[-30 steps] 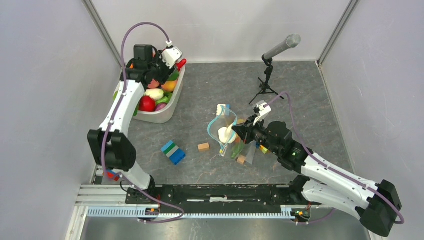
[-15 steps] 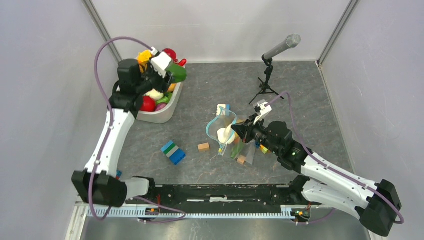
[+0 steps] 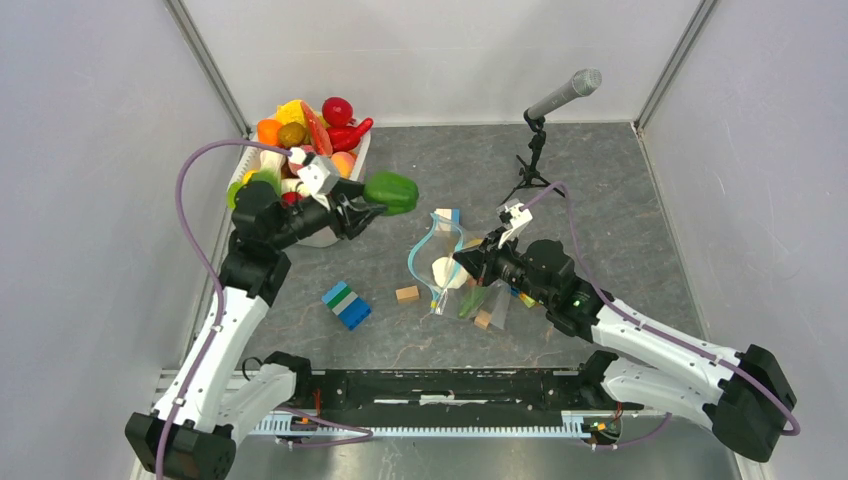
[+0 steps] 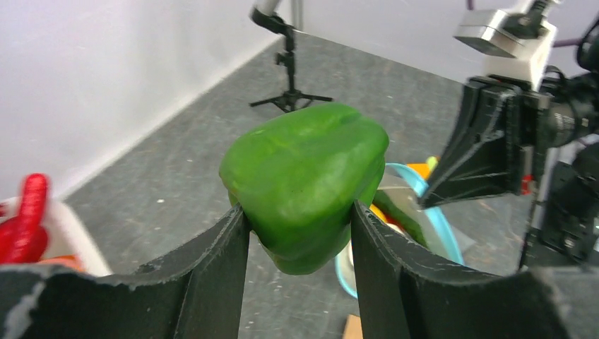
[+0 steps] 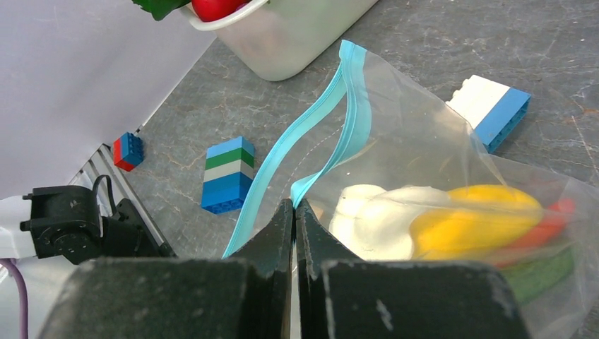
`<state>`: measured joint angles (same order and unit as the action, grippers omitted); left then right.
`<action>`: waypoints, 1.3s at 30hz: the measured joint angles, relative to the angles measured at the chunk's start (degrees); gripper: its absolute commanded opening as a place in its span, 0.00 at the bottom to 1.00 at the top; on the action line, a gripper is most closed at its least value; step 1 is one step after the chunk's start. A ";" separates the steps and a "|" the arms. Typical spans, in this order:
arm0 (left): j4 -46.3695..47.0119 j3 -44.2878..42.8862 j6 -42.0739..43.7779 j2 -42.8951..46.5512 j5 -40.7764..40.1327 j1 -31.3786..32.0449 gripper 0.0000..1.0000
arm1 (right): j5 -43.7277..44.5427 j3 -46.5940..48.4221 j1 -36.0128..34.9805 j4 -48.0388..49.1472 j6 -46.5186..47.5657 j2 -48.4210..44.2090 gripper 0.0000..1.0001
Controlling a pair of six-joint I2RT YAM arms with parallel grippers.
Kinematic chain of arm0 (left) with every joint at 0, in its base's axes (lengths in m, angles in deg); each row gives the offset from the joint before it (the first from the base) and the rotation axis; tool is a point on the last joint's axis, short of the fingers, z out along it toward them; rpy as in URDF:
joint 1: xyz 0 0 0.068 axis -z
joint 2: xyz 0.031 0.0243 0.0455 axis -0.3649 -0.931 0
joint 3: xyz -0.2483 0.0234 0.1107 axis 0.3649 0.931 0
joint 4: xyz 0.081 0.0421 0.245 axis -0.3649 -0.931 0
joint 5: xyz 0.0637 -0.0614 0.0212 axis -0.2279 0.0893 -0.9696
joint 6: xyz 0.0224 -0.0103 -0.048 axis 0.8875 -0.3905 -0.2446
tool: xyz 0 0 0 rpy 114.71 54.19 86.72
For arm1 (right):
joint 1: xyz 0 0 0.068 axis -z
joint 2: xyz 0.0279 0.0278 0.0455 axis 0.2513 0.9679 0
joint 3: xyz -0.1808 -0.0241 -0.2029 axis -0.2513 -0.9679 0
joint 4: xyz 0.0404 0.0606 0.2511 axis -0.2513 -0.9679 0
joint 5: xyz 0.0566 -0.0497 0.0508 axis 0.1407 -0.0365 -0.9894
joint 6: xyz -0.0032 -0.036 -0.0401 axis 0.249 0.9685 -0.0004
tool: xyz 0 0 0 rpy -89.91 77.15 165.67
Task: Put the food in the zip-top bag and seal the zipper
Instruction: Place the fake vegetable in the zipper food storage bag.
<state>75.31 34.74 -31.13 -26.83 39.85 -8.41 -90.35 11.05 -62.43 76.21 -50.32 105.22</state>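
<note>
Left gripper (image 3: 368,200) is closed partway on a green pepper (image 3: 393,191). In the left wrist view both fingers (image 4: 212,275) press its sides, and it sticks out past the tips. The pepper is held above the desk (image 3: 600,190), between the white tub (image 5: 297,35) and the zip-top bag (image 3: 440,275), at about 10 o'clock from the bag mouth and not touching it.

Right gripper (image 5: 295,212) is pinched fully closed on the bag's mouth edge at the zipper (image 5: 339,120), lifting that lip. The light-blue strip loops open in the top view and the mouth faces 9-10 o'clock. The bag lies near desk centre, with its body trailing toward 4 o'clock under the right gripper. Inside the bag are a white piece (image 5: 367,212), a yellow piece (image 5: 473,212), and some red and green underneath, exact shapes unclear.

The tub sits at 10 o'clock on the desk, piled with more food (image 3: 300,125). A blue-green-white block (image 3: 346,305) is at 8 o'clock of the bag, with a tan cube (image 3: 407,294) just beside the bag's lower edge. A microphone on a stand (image 3: 560,95) is at 1 o'clock.
</note>
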 measured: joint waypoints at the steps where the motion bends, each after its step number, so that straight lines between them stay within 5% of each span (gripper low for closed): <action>1: 0.02 0.37 -0.31 0.04 0.02 1.01 0.26 | -0.17 0.00 0.00 0.28 -0.15 0.24 0.04; 10: -7.50 0.66 2.40 -1.42 -5.73 14.43 0.26 | -0.81 0.00 0.00 0.85 -0.90 0.57 0.04; 20: -20.20 -3.96 8.85 -10.71 -13.92 20.22 0.26 | -1.25 0.00 0.00 1.11 -1.05 0.07 0.04; 31: -23.10 -7.02 9.60 -18.45 -21.07 26.40 0.28 | -4.00 0.00 0.00 2.60 -1.05 -0.63 0.04; 39: -21.57 -10.45 5.62 -24.52 -23.93 28.72 0.44 | -4.90 0.00 0.00 3.10 -1.07 -0.63 0.04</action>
<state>53.74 24.29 -25.52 -51.35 15.92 20.31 -95.25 11.05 -62.43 79.31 -51.39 104.59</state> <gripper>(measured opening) 0.567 0.040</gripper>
